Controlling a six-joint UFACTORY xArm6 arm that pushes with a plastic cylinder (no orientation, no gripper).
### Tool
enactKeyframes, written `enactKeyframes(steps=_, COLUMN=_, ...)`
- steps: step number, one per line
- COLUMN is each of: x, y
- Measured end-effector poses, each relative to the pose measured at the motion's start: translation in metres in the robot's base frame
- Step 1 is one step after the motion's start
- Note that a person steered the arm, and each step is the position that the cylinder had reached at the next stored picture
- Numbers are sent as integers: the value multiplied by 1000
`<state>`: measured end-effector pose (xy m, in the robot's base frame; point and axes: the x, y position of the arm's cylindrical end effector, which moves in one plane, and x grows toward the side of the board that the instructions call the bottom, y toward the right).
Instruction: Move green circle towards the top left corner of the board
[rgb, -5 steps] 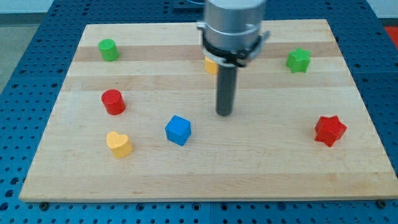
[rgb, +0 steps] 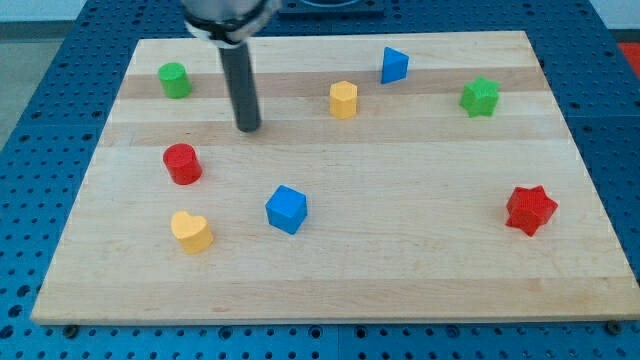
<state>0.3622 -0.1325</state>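
The green circle (rgb: 175, 80) is a short green cylinder near the board's top left corner. My tip (rgb: 248, 127) touches the wooden board (rgb: 400, 260) to the right of the green circle and slightly below it, a clear gap apart. The rod rises straight up from the tip and leaves the view at the top. The tip touches no block.
A red cylinder (rgb: 182, 163) lies below and left of the tip. A yellow heart (rgb: 190, 231), a blue cube (rgb: 287, 209), a yellow hexagonal block (rgb: 343, 99), a blue triangular block (rgb: 394, 65), a green star (rgb: 480, 97) and a red star (rgb: 530, 209) are spread around.
My tip has moved left and up, from the board's middle to near the green circle. The arm no longer hides the blue triangular block. No block has moved.
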Motion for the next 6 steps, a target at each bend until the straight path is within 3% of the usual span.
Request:
enactKeyframes(steps=1, x=-26, y=-41)
enactKeyframes(steps=3, x=-35, y=-77)
enactKeyframes(steps=6, x=-50, y=-86)
